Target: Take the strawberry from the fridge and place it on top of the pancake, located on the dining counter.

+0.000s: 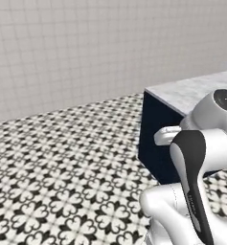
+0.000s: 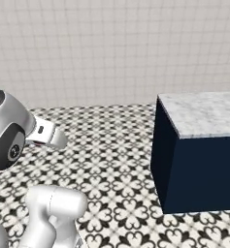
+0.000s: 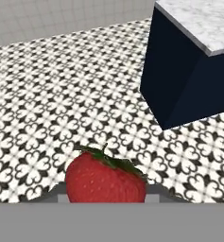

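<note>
On the left there is open floor (image 1: 62, 167), tiled in a black-and-white floral pattern, running back to a pale grey tiled wall (image 1: 86, 48).

In the hand view, low and left of centre, the strawberry (image 3: 105, 178) sits right at the bottom edge. It is red and dimpled, with its green leaves and a short stem pointing up and to the right. It is close up against the camera, between grey gripper parts that show just beside it on either side. The fingertips themselves are hidden, so the gripper (image 3: 106, 196) appears to be closed partway onto the strawberry, holding it above the floor rather than resting it on anything.

The arm (image 1: 196, 182) rises white with a dark band at the lower right of the left base view, and stands at the lower left of the right base view.

Further right stands the end of the dining counter (image 2: 204, 114), a white-grey marble top over a navy blue base (image 2: 199, 169). Its near corner faces the robot, and the part of the top that shows is bare marble. In the hand view the counter sits at the upper right, well apart from the strawberry, with patterned floor between them.
</note>
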